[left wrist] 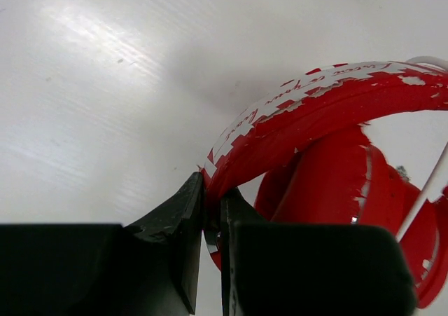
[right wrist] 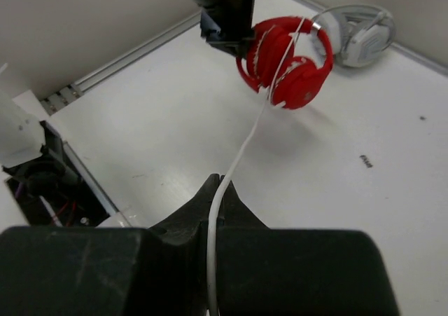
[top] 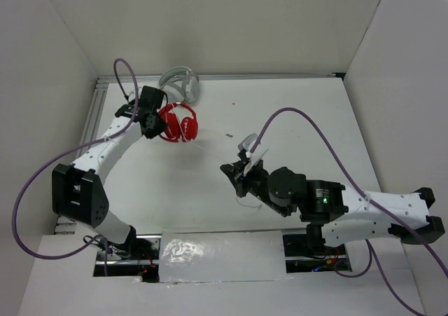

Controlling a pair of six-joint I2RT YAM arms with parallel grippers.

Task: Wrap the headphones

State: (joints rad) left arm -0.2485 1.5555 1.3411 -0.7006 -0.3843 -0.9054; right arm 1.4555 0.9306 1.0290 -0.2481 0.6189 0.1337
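My 2 pincers are each clamped on a part of the red headset.

My left pincer (left wrist: pixel 212 205) is closed tight on the curved headband of the red headphones (top: pixel 179 123), which hang just on the near side of the white-grey headphones (top: pixel 180 83) at the far edge of the counter (top: pixel 301 113). My right pincer (right wrist: pixel 217 190) is pinched shut on the thin white cable (right wrist: pixel 252 130), well apart from the white-grey headphones and nearer my bases. The cable runs straight from my fingertips to the red ear cups.
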